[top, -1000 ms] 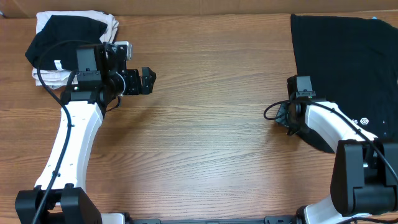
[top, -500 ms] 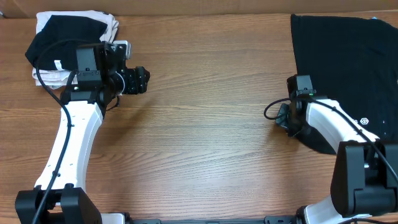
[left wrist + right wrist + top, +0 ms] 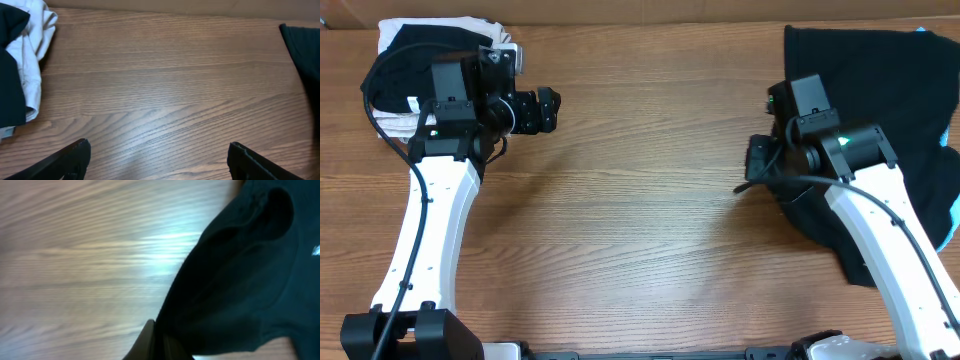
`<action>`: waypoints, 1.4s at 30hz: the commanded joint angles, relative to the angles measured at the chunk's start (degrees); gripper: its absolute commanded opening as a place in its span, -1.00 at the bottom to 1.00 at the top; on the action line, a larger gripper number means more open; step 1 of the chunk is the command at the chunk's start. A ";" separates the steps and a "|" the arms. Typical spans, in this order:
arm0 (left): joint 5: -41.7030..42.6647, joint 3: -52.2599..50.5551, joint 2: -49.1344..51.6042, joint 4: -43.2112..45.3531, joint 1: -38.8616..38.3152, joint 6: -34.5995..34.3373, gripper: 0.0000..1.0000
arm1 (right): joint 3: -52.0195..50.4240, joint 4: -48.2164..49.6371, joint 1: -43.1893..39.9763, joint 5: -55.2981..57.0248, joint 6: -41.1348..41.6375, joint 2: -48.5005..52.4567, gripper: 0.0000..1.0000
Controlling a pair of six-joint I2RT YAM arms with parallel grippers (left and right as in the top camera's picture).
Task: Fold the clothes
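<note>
Since a second ago the right arm has swung up and inward, and its right gripper [image 3: 760, 162] has carried the near-left edge of the black T-shirt [image 3: 890, 80] with it; the cloth, which lay flat, now bunches and hangs under the wrist, and a strip of the light-blue shirt [image 3: 952, 190] has come into sight at the right edge of the table [image 3: 650, 220]; the left gripper [image 3: 551, 110] has drifted a little toward the far side.

The right gripper is clenched on the hem of the black T-shirt; the right wrist view shows the dark fabric [image 3: 240, 280] running straight down into the pinched fingertips [image 3: 157, 342], with bare wood to the left of them; the rest of the garment lies spread on the far-right part of the table, behind and to the right of that gripper.

The left gripper [image 3: 159, 160] hangs released, its two fingers wide apart over bare wood with nothing between them; the pile of folded clothes [image 3: 420, 45], white and black, sits at the far-left corner just behind it, not touching; the black T-shirt is well apart from this hand, only its edge [image 3: 305, 50] showing at the far right of the left wrist view.
</note>
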 commanded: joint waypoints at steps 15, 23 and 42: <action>-0.59 1.81 0.39 -0.26 -0.17 0.31 0.89 | 24.61 -14.53 18.27 -3.48 2.91 -5.33 -0.92; 3.32 1.70 1.33 -1.07 -2.49 0.55 0.87 | 24.13 -23.78 28.57 1.03 19.37 -5.79 -0.92; -0.70 17.51 28.35 6.38 -21.07 -1.22 0.74 | 9.73 -21.42 41.24 15.30 39.95 -6.51 -0.92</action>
